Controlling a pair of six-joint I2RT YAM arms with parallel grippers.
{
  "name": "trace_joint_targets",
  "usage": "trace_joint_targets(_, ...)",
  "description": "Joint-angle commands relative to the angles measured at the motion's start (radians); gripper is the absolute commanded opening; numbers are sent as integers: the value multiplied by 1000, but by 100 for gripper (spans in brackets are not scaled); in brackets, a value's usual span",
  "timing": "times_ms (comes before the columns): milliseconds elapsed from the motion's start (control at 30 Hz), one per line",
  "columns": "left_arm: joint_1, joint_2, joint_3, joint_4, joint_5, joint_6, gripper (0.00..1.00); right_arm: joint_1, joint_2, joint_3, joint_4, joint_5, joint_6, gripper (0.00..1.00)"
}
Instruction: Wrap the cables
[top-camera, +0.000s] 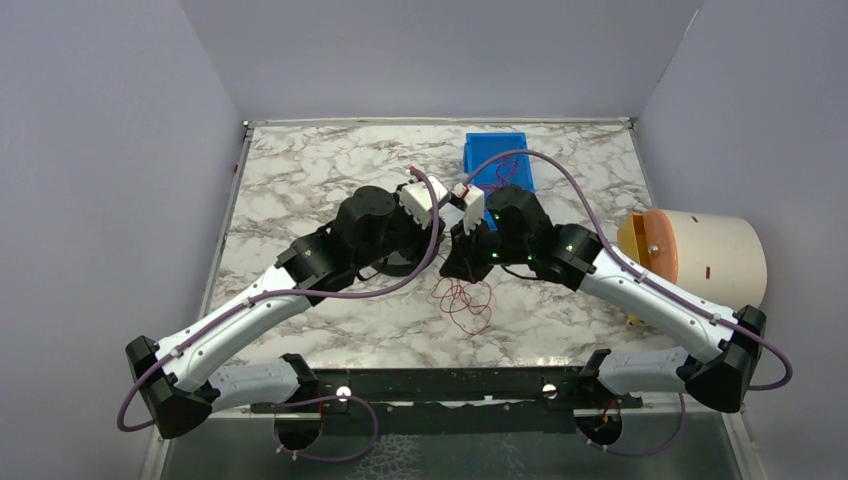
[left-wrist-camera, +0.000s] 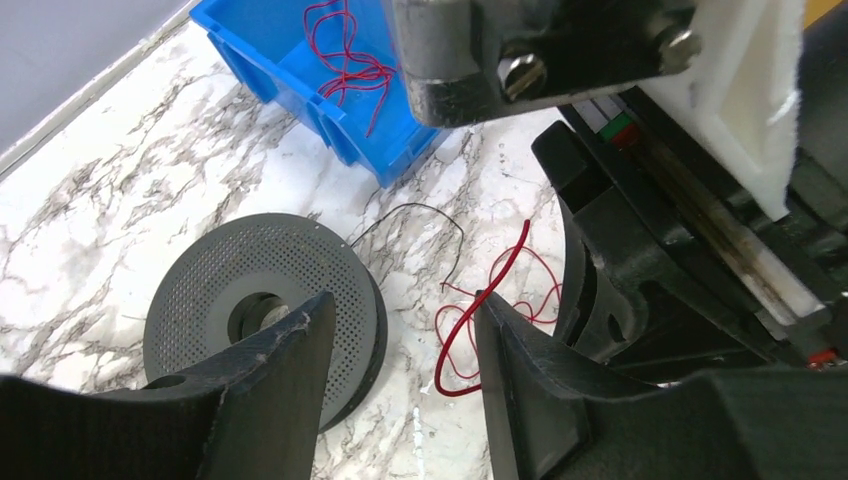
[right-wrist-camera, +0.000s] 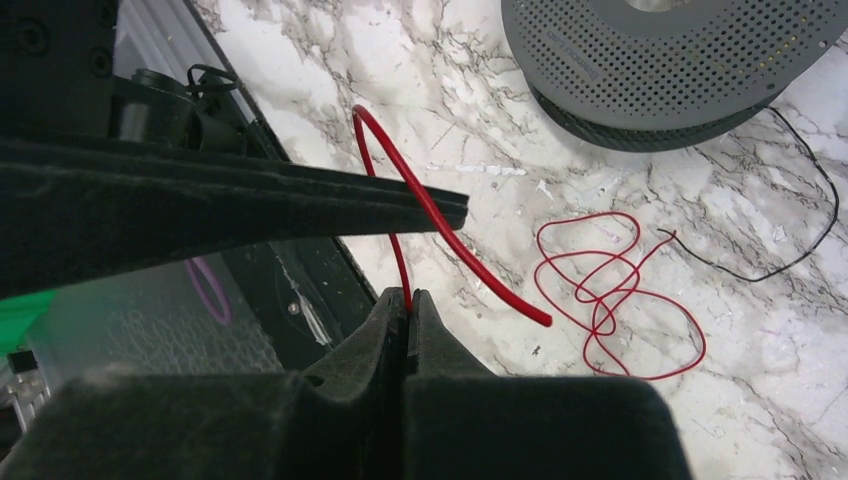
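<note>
Marbled table (top-camera: 300, 180) between grey walls (top-camera: 100, 150), red cable (top-camera: 465, 300) lying loose

The bin (top-camera: 480, 148) is sitting behind the spool (left-wrist-camera: 265, 300), rightward, cables (left-wrist-camera: 345, 60) lying in it; the loose cable (top-camera: 465, 300) is lying before the spool, rightward, a thin wire (left-wrist-camera: 425, 206) trailing between

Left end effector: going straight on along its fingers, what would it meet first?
Likely the red cable looping just ahead of the open left end effector, then the marble table right of the grey spool; depth is unclear.
</note>
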Motion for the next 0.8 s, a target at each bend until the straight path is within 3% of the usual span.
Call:
trace_joint_targets(0,-6,-5,-10,22,17,-20,51,16,-43,-1,66,22,27,1)
trace_joint_targets(133,-4,-8,-16,22,10,-45,28,19,-61,-15,82,41,27,1)
trace_joint_targets(267,-5,-9,-4,22,8,-85,12,19,-69,-24,85,62,22,1)
trace_joint_targets(400,-4,-27,-3,46,-12,-153,1,19,-87,-54,108,97,22,1)
trace_joint_targets(767,-4,-162,-147,338,8,-400,0,20,-186,-250,334,149,50,1)
